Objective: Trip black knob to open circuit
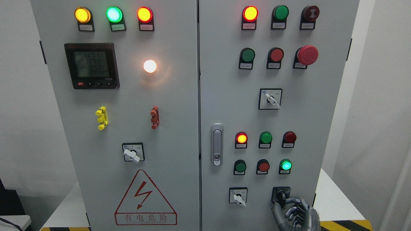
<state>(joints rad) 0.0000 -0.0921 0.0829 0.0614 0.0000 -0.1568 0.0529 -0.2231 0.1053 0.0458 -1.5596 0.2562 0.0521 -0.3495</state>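
Reaching up from the bottom right corner, the right hand (297,213) has its dark fingers (293,202) curled at the black knob (281,195), which sits just above and to the left of the palm on the lower right of the cabinet's right door (321,112). The fingertips look wrapped around the knob's lower edge, though the dark fingers against the dark knob make it hard to say whether they truly pinch it or only touch it. No left hand shows.

Just left of the hand, on the same row, is a white-handled switch (238,196) in a square frame. Above the hand runs a row of three buttons, the nearest one a lit green button (285,165), and above those three round lamps, with a lit red lamp (241,138) at the far left of that row. Farther left still is the door handle (217,144).

By my reading the reach is done and the grasp is being settled, so the turn itself is not yet made. The next move calls for a firm pinch on the knob and then a twist of the wrist, keeping the fingers from slipping off its small body and clear of the buttons above.
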